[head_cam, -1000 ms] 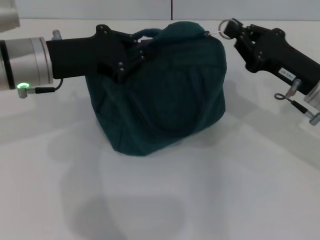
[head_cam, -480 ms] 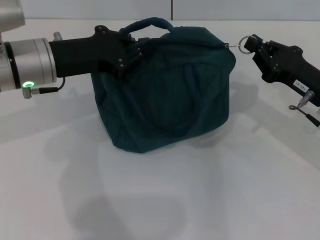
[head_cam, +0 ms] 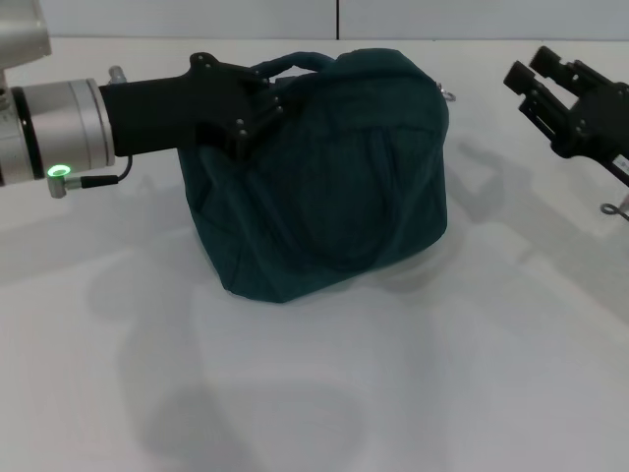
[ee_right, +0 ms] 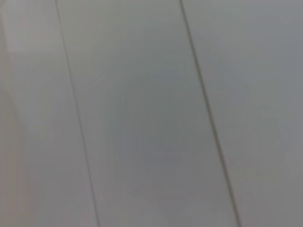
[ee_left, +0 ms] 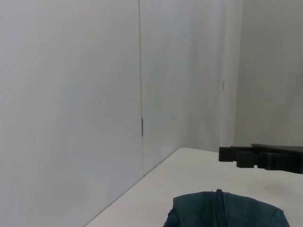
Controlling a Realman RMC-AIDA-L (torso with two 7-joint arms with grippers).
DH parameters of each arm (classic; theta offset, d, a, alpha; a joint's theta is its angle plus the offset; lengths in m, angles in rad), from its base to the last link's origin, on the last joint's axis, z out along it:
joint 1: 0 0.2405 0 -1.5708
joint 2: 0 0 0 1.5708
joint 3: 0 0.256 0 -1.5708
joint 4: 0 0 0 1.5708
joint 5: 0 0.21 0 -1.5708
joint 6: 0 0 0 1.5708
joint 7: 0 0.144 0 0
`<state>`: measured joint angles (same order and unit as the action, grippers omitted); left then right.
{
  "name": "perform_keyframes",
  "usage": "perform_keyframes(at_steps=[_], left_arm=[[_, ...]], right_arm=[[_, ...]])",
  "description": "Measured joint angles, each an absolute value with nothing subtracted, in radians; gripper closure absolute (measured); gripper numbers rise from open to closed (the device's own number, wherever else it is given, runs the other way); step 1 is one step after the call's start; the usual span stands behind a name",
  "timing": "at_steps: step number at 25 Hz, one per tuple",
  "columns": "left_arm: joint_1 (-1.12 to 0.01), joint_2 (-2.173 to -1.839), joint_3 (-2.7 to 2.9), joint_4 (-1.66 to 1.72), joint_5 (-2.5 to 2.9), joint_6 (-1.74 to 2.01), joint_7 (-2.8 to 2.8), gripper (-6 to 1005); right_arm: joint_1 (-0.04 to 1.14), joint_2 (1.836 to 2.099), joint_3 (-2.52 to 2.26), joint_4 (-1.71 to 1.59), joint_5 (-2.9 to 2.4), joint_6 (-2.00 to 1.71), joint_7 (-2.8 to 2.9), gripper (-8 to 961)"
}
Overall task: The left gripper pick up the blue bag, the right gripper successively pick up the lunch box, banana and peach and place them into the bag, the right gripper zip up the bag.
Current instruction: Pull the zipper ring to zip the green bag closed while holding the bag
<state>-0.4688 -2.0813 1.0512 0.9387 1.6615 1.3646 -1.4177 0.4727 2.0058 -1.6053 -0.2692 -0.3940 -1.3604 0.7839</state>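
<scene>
On your white table [head_cam: 413, 393], the left gripper [head_cam: 257, 106] clenches the blue bag [head_cam: 334, 197], steadying it; the right gripper [head_cam: 536, 74] is released, right of it.

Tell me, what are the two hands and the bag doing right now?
Left hand shut on bag top. Right hand open, off to the side, clear of the bag. Bag sits on table, looks closed. Nothing in the way.

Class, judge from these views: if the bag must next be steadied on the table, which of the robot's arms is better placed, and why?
Left. The left gripper is already at the bag by its handle, shut on the upper edge. The right gripper is open and apart from the bag, off to its side, holding nothing.
</scene>
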Motion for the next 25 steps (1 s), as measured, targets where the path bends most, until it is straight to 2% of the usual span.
perform_keyframes(at_steps=[2, 8, 15, 25], left_arm=[[-0.467, -2.082, 1.054, 0.939, 1.661, 1.365, -1.417, 922], [-0.465, -2.085, 1.056, 0.939, 1.656, 1.369, -1.405, 928], [-0.468, -2.085, 1.057, 0.939, 1.654, 1.390, -1.404, 927], [-0.458, -2.085, 1.058, 0.940, 1.633, 1.394, -1.382, 928]], right_arm=[[0.462, 1.998, -1.604, -0.270, -0.397, -1.367, 0.771, 622], [0.473, 1.983, -1.605, -0.273, -0.502, -1.270, 0.729, 529], [0.495, 2.018, -1.610, -0.352, -0.604, -1.096, 0.689, 532], [0.510, 2.022, -1.623, -0.396, -0.643, -1.091, 0.695, 534]])
